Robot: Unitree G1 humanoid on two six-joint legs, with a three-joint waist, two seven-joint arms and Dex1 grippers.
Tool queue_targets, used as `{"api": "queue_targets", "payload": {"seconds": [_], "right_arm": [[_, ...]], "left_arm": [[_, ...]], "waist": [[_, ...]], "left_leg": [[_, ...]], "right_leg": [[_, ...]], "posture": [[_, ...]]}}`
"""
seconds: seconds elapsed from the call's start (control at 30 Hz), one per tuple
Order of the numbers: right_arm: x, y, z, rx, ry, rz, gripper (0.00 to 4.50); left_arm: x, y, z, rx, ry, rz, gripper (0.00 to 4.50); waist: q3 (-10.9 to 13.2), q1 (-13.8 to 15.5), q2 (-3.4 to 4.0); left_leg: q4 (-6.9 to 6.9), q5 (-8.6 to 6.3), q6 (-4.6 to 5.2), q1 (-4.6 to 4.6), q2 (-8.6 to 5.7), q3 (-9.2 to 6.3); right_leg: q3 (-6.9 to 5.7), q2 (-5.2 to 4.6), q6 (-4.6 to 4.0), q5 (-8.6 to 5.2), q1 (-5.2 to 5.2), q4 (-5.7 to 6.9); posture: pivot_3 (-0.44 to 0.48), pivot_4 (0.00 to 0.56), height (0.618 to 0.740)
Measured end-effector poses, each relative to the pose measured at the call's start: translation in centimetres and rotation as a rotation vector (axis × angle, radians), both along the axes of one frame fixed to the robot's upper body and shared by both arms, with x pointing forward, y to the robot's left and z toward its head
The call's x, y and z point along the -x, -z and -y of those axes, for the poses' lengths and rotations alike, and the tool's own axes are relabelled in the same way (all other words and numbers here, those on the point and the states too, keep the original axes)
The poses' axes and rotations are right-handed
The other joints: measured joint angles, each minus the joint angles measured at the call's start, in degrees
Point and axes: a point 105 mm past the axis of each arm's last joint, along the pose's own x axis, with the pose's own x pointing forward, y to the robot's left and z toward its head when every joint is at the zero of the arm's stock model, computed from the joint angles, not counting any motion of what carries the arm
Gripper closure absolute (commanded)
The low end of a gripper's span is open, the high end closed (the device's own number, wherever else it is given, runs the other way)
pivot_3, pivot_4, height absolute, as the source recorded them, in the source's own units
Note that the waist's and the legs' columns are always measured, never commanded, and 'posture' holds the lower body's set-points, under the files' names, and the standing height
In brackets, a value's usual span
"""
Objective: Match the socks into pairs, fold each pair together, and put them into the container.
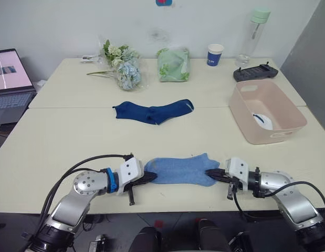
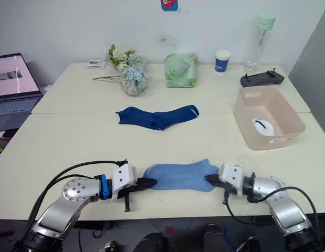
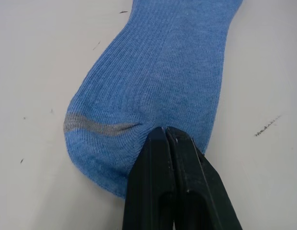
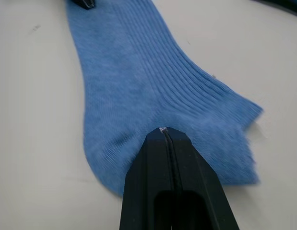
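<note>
Bare table [image 1: 73,142] between navy socks [image 1: 153,111] and container [image 1: 264,110]

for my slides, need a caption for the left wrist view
Left gripper pinching the toe end of a light blue sock on the table.

Light blue socks [image 1: 179,170] lie flat near the table's front edge, navy socks [image 1: 153,112] mid-table, pink container [image 1: 264,111] right.

Along the desk's [image 1: 73,142] far edge I see a bouquet of pale flowers [image 1: 123,65], a green bag [image 1: 173,64], a blue paper cup [image 1: 215,54], a clear bottle with a green cap [image 1: 255,31] and a black controller [image 1: 255,72]. An open laptop [image 1: 11,79] sits off the desk's left edge.
</note>
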Motion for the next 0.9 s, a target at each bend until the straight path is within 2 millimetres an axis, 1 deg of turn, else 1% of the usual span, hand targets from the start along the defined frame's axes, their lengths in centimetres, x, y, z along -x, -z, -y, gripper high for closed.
{"api": "queue_targets", "payload": {"seconds": [0.07, 0.13, 0.2, 0.23, 0.3, 0.37, 0.4, 0.47, 0.5, 0.53, 0.57, 0.63, 0.67, 0.7, 0.77, 0.8, 0.83, 0.9], "right_arm": [[-0.1, -0.2, 0.5, -0.014, 0.013, -0.010, 4.50], [-0.1, -1.1, 0.6, -0.077, 0.023, -0.035, 4.50], [-0.1, -3.0, 0.5, -0.158, 0.041, -0.047, 4.50], [-0.4, -4.0, 0.8, -0.200, 0.072, -0.049, 4.32], [-1.0, -5.5, 1.9, -0.259, 0.140, -0.050, 3.96], [-1.2, -6.2, 3.8, -0.276, 0.220, -0.057, 3.31], [-1.2, -6.2, 4.6, -0.270, 0.247, -0.060, 2.98], [-1.3, -5.7, 6.7, -0.255, 0.325, -0.072, 2.27], [-1.4, -5.3, 7.6, -0.248, 0.360, -0.079, 1.82], [-1.5, -4.9, 8.2, -0.241, 0.382, -0.083, 1.54], [-1.5, -4.5, 8.8, -0.234, 0.404, -0.088, 1.10], [-1.4, -4.1, 9.2, -0.223, 0.421, -0.093, 0.46], [-1.4, -4.0, 9.2, -0.218, 0.423, -0.093, 0.11], [-1.4, -3.9, 8.9, -0.219, 0.421, -0.094, 0.00], [-1.3, -3.9, 7.1, -0.238, 0.382, -0.114, 0.00], [-1.1, -3.7, 5.4, -0.257, 0.340, -0.151, 0.00], [-1.0, -3.6, 4.4, -0.260, 0.315, -0.171, 0.00], [-1.0, -3.2, 3.0, -0.247, 0.301, -0.220, 0.00]], "left_arm": [[0.0, -0.1, -0.2, 0.021, -0.012, -0.014, 4.47], [-0.3, -0.7, -0.5, 0.077, -0.053, -0.048, 4.47], [-1.0, -2.6, -1.0, 0.155, -0.112, -0.046, 4.47], [-1.5, -3.7, -1.5, 0.173, -0.139, -0.014, 4.49], [-2.1, -5.0, -2.7, 0.158, -0.189, 0.057, 4.50], [-2.3, -5.4, -4.6, 0.135, -0.262, 0.111, 4.10], [-2.3, -5.2, -5.3, 0.133, -0.293, 0.111, 3.90], [-1.8, -4.2, -7.6, 0.127, -0.382, 0.086, 3.30], [-1.6, -3.7, -8.6, 0.124, -0.423, 0.073, 2.94], [-1.4, -3.6, -9.2, 0.123, -0.448, 0.070, 2.63], [-1.2, -3.4, -9.8, 0.123, -0.473, 0.068, 2.30], [-0.8, -3.2, -10.4, 0.122, -0.499, 0.071, 1.70], [-0.6, -3.0, -10.5, 0.123, -0.505, 0.067, 1.40], [-0.5, -2.8, -10.5, 0.124, -0.507, 0.061, 1.13], [-0.5, -2.5, -10.2, 0.118, -0.505, 0.070, 0.54], [-0.6, -2.5, -10.1, 0.096, -0.495, 0.094, 0.18], [-0.7, -2.6, -9.9, 0.088, -0.486, 0.107, 0.04], [-0.8, -2.8, -9.6, 0.073, -0.468, 0.134, 0.04]], "waist": [[0.0, 0.0, 0.00], [0.0, -0.1, 0.01], [0.1, -0.1, 0.01], [0.1, 0.0, 0.00], [0.1, 0.0, 0.00], [0.1, 0.1, 0.01], [0.1, 0.1, 0.01], [0.1, 0.0, 0.00], [0.1, 0.0, 0.01], [0.1, 0.0, 0.00], [0.1, 0.0, 0.01], [0.1, 0.0, 0.01], [0.1, 0.0, 0.01], [0.1, 0.0, 0.01], [0.1, 0.0, 0.01], [0.1, -0.1, 0.01], [0.1, -0.1, 0.01], [0.1, 0.0, 0.01]], "left_leg": [[0.00, 0.00, 0.00, -0.01, 0.02, -0.01], [0.00, 0.00, 0.01, -0.05, 0.10, -0.04], [0.01, -0.01, 0.01, -0.09, 0.21, -0.10], [0.02, 0.00, 0.01, -0.10, 0.22, -0.12], [0.01, -0.01, 0.01, -0.09, 0.19, -0.10], [-0.04, -0.01, 0.00, -0.09, 0.12, -0.08], [-0.05, -0.03, 0.03, -0.09, 0.11, -0.05], [-0.05, -0.06, 0.07, -0.09, 0.06, -0.01], [-0.04, -0.06, 0.09, -0.09, 0.06, 0.01], [-0.04, -0.07, 0.10, -0.09, 0.06, 0.01], [-0.03, -0.07, 0.11, -0.07, 0.08, 0.02], [-0.03, -0.08, 0.11, -0.07, 0.09, 0.03], [-0.03, -0.08, 0.11, -0.08, 0.10, 0.03], [-0.03, -0.08, 0.11, -0.08, 0.13, 0.03], [-0.03, -0.08, 0.11, -0.08, 0.17, 0.00], [-0.03, -0.08, 0.11, -0.07, 0.20, -0.01], [-0.03, -0.08, 0.11, -0.08, 0.20, -0.01], [-0.03, -0.08, 0.10, -0.09, 0.18, -0.01]], "right_leg": [[-0.01, 0.01, 0.00, 0.00, -0.02, 0.00], [-0.01, 0.01, 0.00, 0.00, -0.04, 0.02], [-0.01, -0.01, 0.00, 0.00, -0.06, 0.02], [-0.01, -0.02, 0.00, 0.00, -0.06, 0.00], [-0.01, -0.03, 0.00, 0.00, -0.05, -0.02], [0.00, -0.03, 0.01, -0.01, -0.06, -0.07], [0.00, -0.03, 0.02, -0.01, -0.06, -0.08], [0.00, -0.02, 0.02, -0.02, -0.06, -0.08], [0.01, -0.02, 0.02, -0.02, -0.06, -0.06], [0.01, -0.02, 0.02, -0.02, -0.06, -0.06], [0.01, -0.02, 0.02, -0.02, -0.04, -0.05], [0.02, -0.04, 0.02, -0.02, -0.04, -0.05], [0.02, -0.04, 0.02, -0.02, -0.05, -0.06], [0.02, -0.04, 0.02, -0.02, -0.05, -0.05], [0.01, -0.03, 0.02, -0.02, -0.05, -0.03], [0.01, -0.03, 0.02, -0.02, -0.06, -0.02], [0.01, -0.03, 0.02, -0.02, -0.06, -0.02], [0.02, -0.08, 0.02, -0.02, -0.06, -0.07]], "posture": [[0.000, 0.150, 0.740], [0.000, 0.150, 0.740], [0.000, 0.150, 0.740], [0.000, 0.150, 0.740], [0.000, 0.150, 0.740], [0.000, 0.150, 0.740], [0.000, 0.150, 0.740], [0.000, 0.150, 0.740], [0.000, 0.150, 0.740], [0.000, 0.150, 0.740], [0.000, 0.150, 0.740], [0.000, 0.150, 0.740], [0.000, 0.150, 0.740], [0.000, 0.150, 0.740], [0.000, 0.150, 0.740], [0.000, 0.150, 0.740], [0.000, 0.150, 0.740], [0.000, 0.150, 0.740]]}}
